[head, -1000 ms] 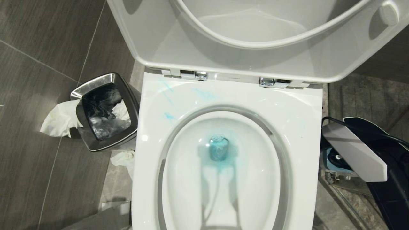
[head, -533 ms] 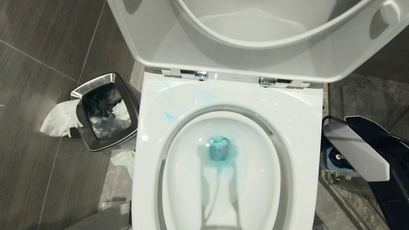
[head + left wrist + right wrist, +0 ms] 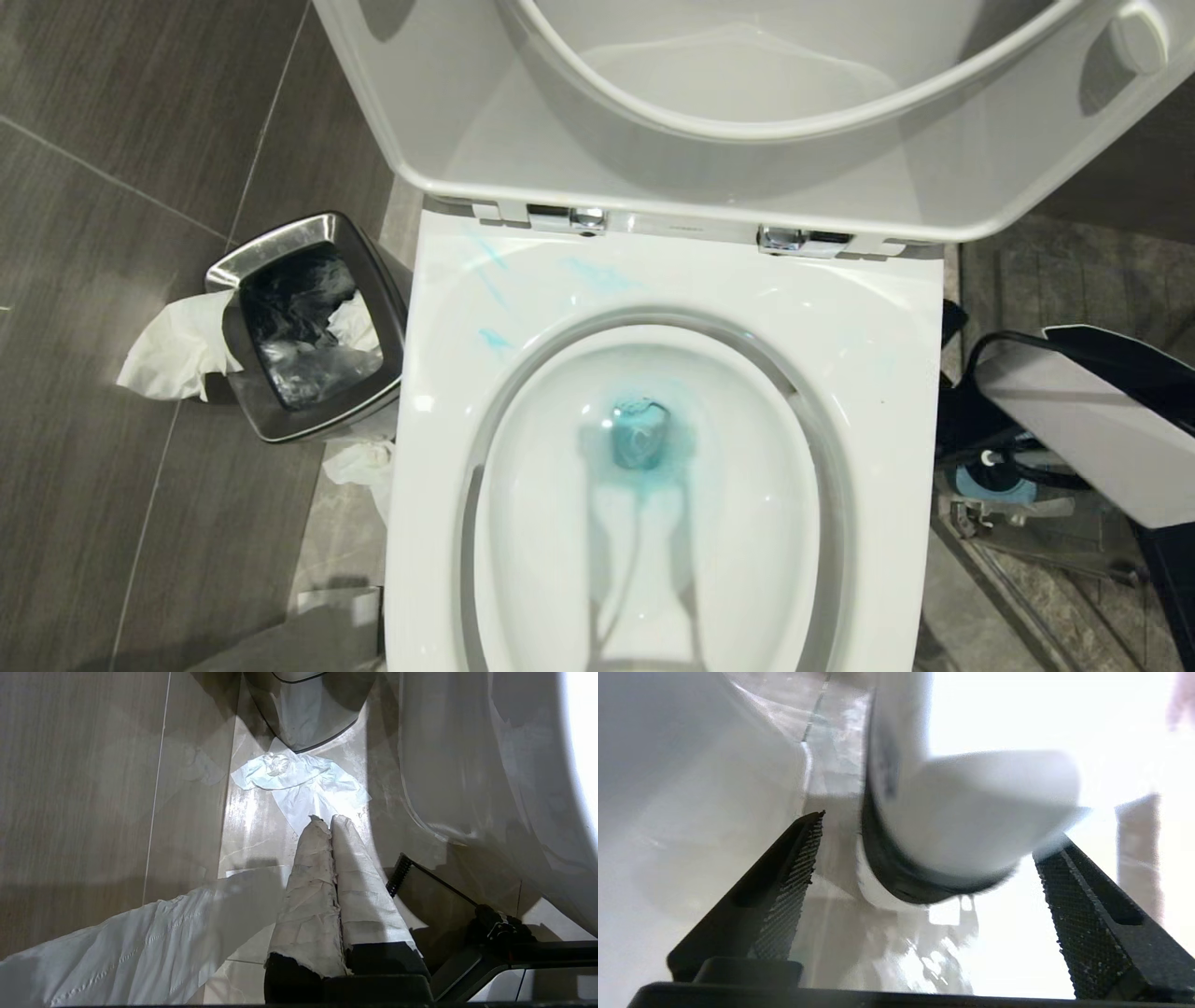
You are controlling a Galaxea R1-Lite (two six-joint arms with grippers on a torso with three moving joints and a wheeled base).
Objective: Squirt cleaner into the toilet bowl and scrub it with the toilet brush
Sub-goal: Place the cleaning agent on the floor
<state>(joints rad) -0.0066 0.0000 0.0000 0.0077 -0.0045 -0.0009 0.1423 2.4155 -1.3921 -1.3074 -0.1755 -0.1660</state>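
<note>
Right gripper [image 3: 924, 858] is hanging with jaws spread wide beside the toilet bowl [image 3: 868, 327]; centre them squarely before closing. Left gripper [image 3: 325, 823] pressed together, parked.

Legible text and markings: none.
No lettering, label, brand, number or sign can be read on any surface shown in the head view or in either wrist view.

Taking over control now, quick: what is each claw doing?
Left claw: shut, holding nothing, parked low over the floor by the toilet bowl.
Right claw: open, nothing gripped; a blurred white and black object sits between its fingers.
</note>
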